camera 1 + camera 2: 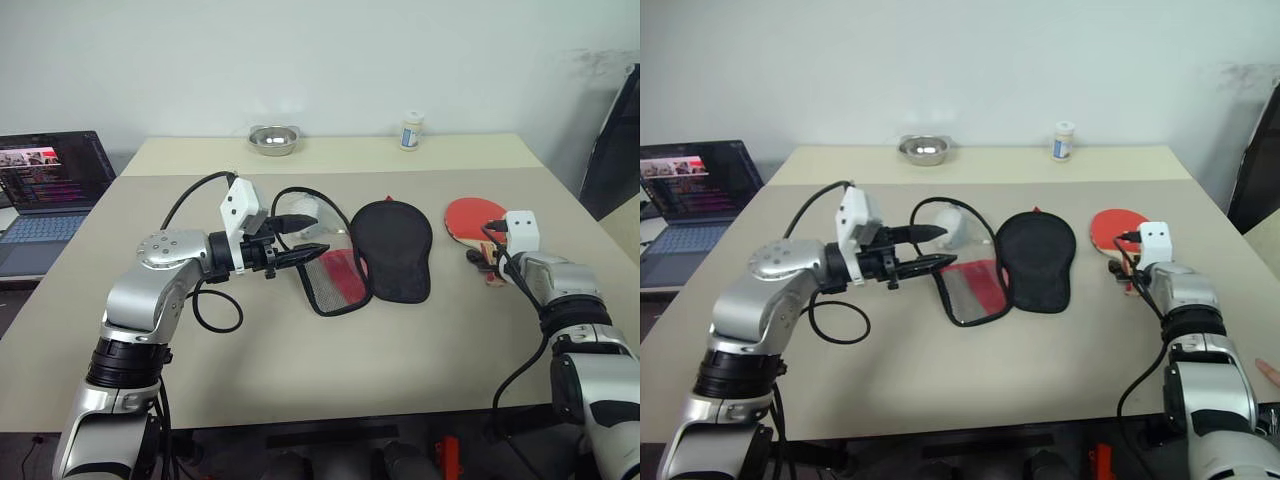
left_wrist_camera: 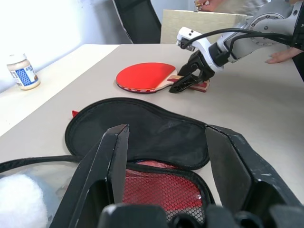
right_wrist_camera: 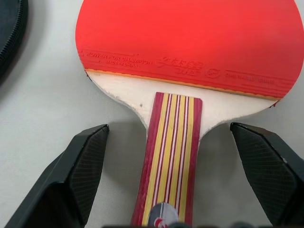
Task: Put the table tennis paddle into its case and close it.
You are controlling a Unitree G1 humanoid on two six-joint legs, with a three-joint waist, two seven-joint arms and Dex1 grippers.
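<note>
1. The paddle (image 1: 474,219) lies flat on the table (image 1: 300,350), red face up, on the robot's right, its striped wooden handle pointing back toward the robot. That probably leaves the handle easiest to reach.
2. The right tool (image 3: 173,175) sits low over the table with its two black fingers (image 3: 78,166) spread wide, one on each side of the handle and not touching it. It looks lined up to close on the handle; nothing is gripped yet.
3. The case (image 1: 393,248) lies just left of the paddle, near but apart. It is unzipped and folded open: the black half rests flat on the table, and the red half with black mesh (image 1: 338,281) is raised toward the left arm.
4. The left tool (image 1: 300,240) points level across the table at the raised half, its fingers partly apart. One finger seems to touch the flap's edge, perhaps to keep the mouth open; I cannot tell whether it truly grips.
5. Small embossed print runs along the lower edge of the paddle's red rubber. It seems to say "POWER FOR CHAMPION", with a logo and more text too small to read.
6. Farther back on the table stand a small metal bowl (image 1: 273,139) and a small white jar (image 1: 411,130) with a blue label, unreadable. An open laptop (image 1: 48,190) sits beyond the table's left edge.
</note>
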